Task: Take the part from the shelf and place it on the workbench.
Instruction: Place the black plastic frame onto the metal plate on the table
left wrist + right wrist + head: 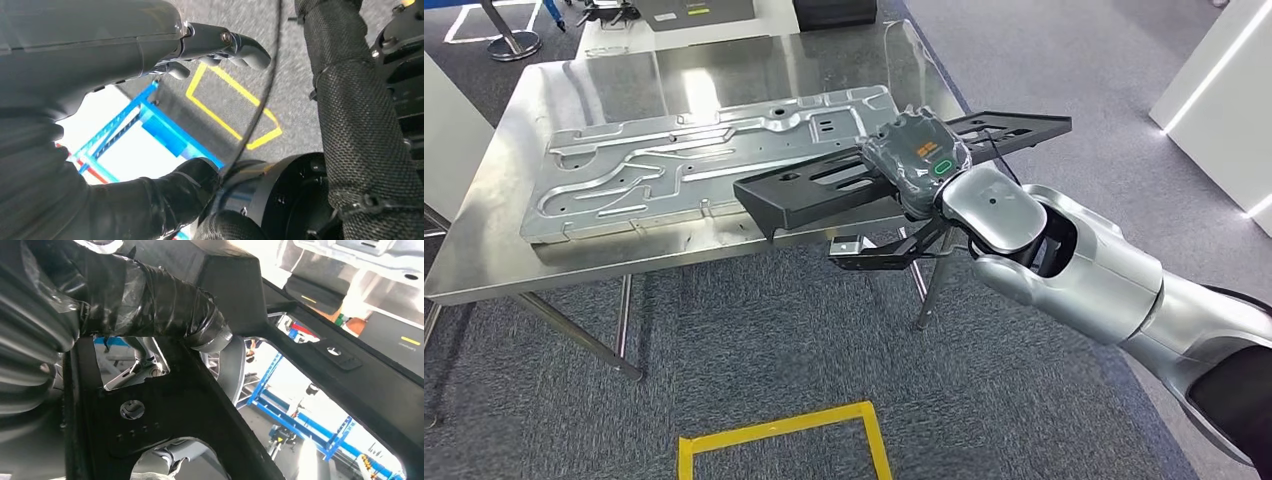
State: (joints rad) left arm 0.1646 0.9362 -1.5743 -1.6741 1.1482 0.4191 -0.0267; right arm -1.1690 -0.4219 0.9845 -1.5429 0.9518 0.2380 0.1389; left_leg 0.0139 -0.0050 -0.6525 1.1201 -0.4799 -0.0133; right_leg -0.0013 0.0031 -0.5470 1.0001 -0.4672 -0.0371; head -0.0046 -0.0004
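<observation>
Right now the right hand (916,157) holds the black part (824,185), a long flat frame with slots cut through it, gripping it about midway along its length. In the head view the part hangs in the air, roughly level, with one end over the near right corner of the steel surface (494,250) and the other end reaching out past the surface's right edge over the grey carpet (754,350). It sits just in front of a large silver stamped panel (714,155) that lies flat on the surface; whether the part touches the panel or the surface edge cannot be told. In the right wrist view the taped dark fingers (165,310) wrap over one bar of the part, with the frame's openings showing blue racking (300,415) beyond.

The left hand (125,105) appears in the left wrist view with its fingers (240,45) apart and nothing between them and the thumb; beyond it lie the carpet, a yellow tape rectangle (235,110) and a blue rack frame (165,130). In the head view a yellow tape outline (784,440) marks the floor near the robot, in front of the surface.
</observation>
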